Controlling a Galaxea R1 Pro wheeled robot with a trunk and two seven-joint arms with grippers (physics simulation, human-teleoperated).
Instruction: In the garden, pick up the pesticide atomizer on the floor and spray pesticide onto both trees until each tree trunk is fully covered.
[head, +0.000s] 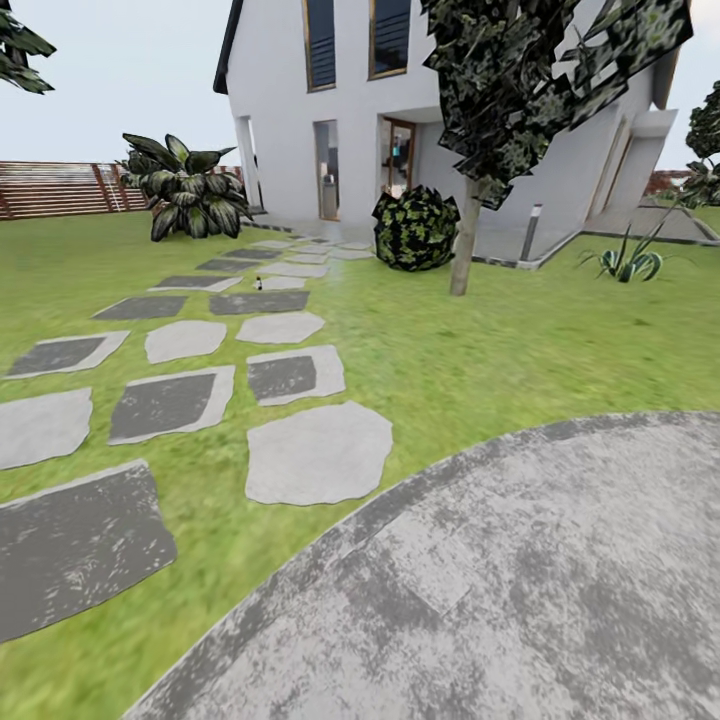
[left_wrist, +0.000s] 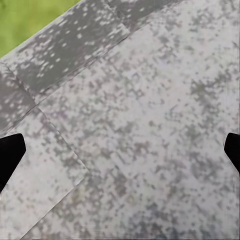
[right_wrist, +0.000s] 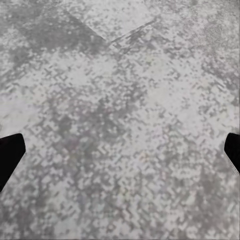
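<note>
The garden lawn (head: 470, 350) stretches ahead to a white house. A tree (head: 540, 70) with dark ragged foliage stands on the grass near the house, on a pale grey-brown trunk (head: 462, 245). A tiny dark bottle-like object (head: 258, 284) stands far off among the stepping stones; it is too small to identify as the atomizer. My left gripper (left_wrist: 120, 155) hangs open over grey mottled paving, with nothing between its black fingertips (left_wrist: 10, 152). My right gripper (right_wrist: 120, 155) is open too, empty, above the same kind of paving.
A rounded grey paved area (head: 520, 600) lies directly below me. Stepping stones (head: 318, 452) lead across the grass toward the house (head: 300, 130). A round bush (head: 415, 228), a broad-leaved plant (head: 185, 188) and a spiky plant (head: 630, 263) stand farther off. A slatted brown fence (head: 55, 188) runs at the far left.
</note>
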